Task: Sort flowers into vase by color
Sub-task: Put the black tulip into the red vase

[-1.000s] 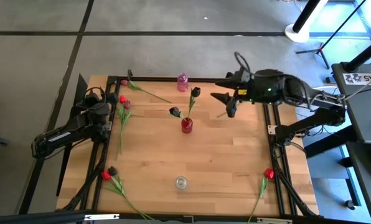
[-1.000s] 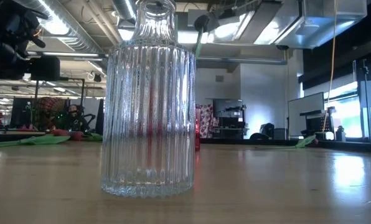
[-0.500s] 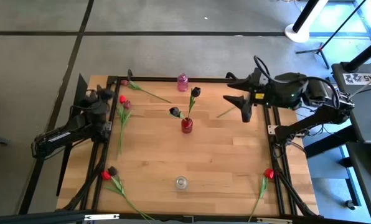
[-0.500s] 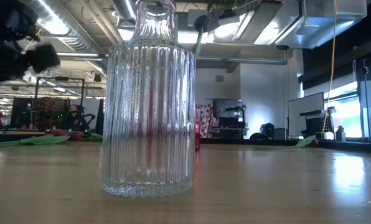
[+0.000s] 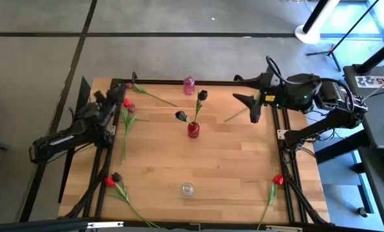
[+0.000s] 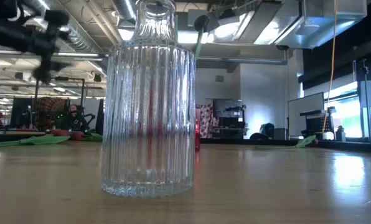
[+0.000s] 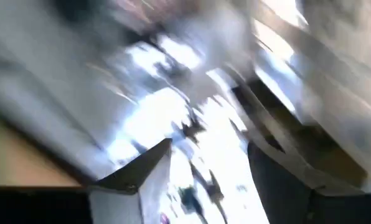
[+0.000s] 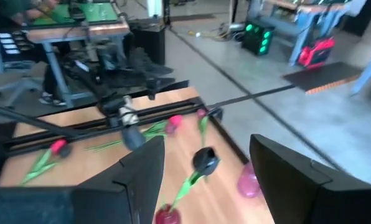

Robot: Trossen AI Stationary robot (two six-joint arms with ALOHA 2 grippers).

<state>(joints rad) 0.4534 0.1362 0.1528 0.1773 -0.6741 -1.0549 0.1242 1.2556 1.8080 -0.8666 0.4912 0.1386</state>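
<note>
1. Both arms black throughout, chunky jointed housings; left arm (image 5: 73,134) long and slim at its link, right arm (image 5: 301,93) bulkier near the wrist.
2. Right arm: small yellow marking and a green light on the housing; black cable loops off its top.
3. Right gripper (image 5: 251,105): two dark, wedge-shaped fingers (image 8: 139,177), flat-faced, matte.
4. Left gripper (image 5: 116,96): same dark pointed fingers (image 7: 136,174); detail blurred.
5. Left arm's base carries bundled black cabling.
</note>
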